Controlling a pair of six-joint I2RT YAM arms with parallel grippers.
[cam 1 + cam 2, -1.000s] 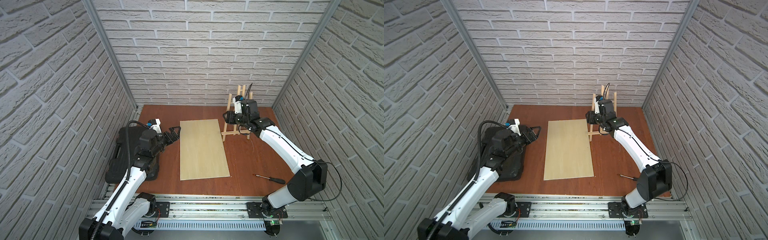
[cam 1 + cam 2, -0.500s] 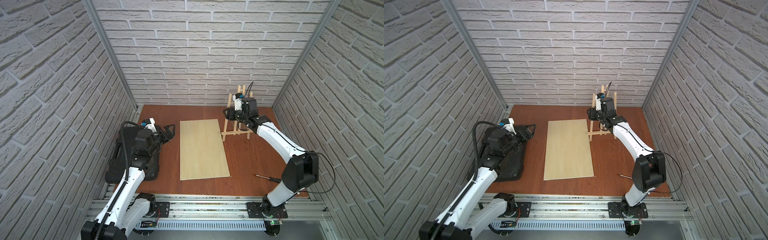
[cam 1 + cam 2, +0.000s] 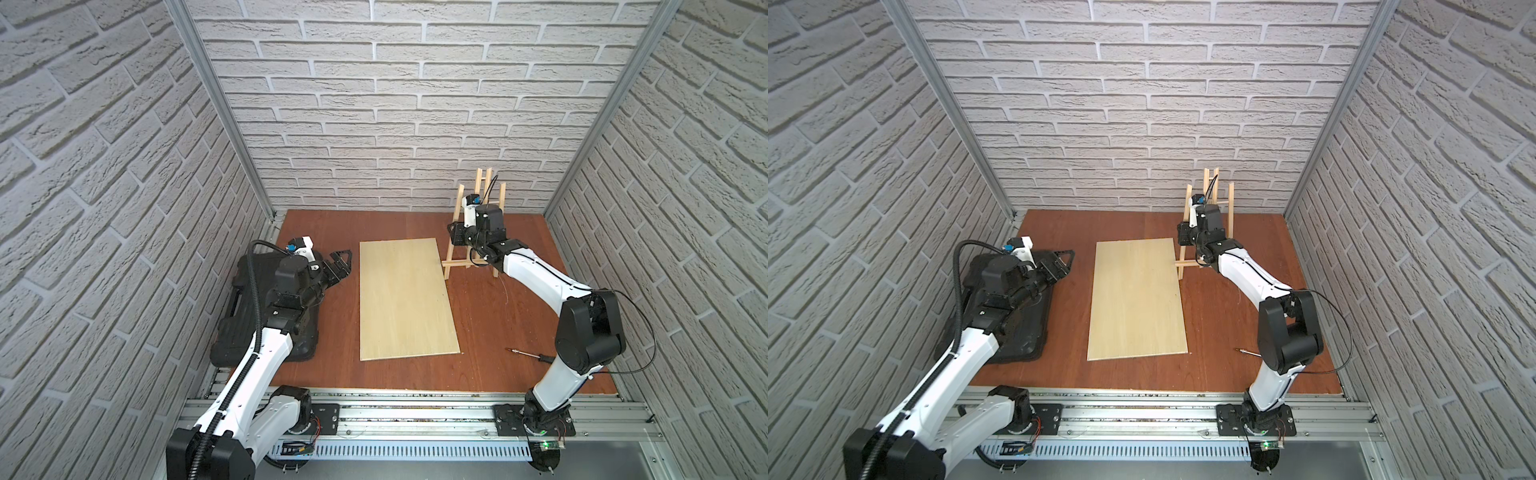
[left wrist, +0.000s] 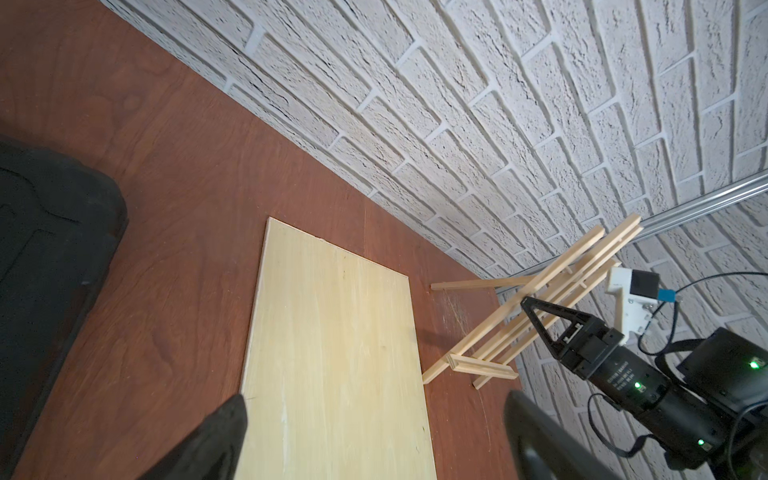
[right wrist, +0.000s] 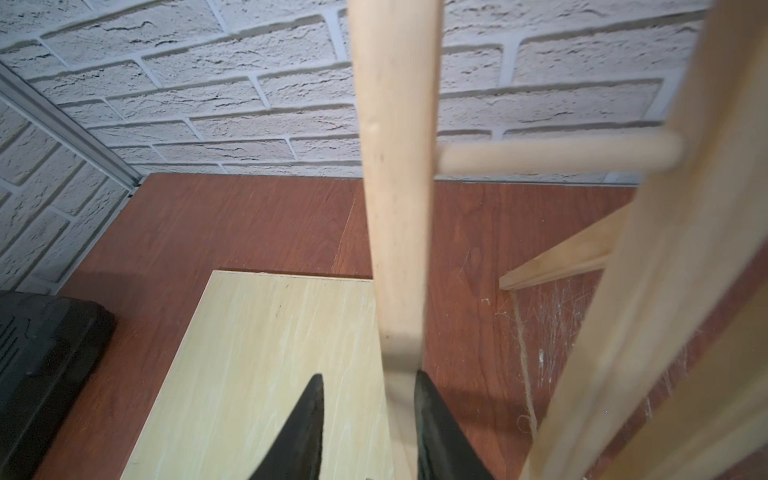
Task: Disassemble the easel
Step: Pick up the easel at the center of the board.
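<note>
White brick panels wall in a red-brown counter. A pale plywood board lies flat in the middle, a black case sits at the left edge, and a screwdriver lies near the right arm's base.

The easel stands upright on its legs at the far right of the counter, just beyond the board's far corner. It has shifted slightly over the last second, and its ledge and back leg look attached.

The change is at the right gripper. Its jaws have drawn in markedly and now straddle one upright slat of the front frame. One finger lies against the wood. The other finger is apart from it, with a strip of board showing between them, so this is not yet a pinch. The right arm's elbow has also swung inward while the wrist stayed at the easel.

The left gripper hangs with its jaws spread wide near the case, well apart from the easel and holding nothing; it has barely moved.

Disassembly itself seems not to have begun. This is the first hold being made, and the light frame could tip or slide if the closing finger pushes it sideways.
</note>
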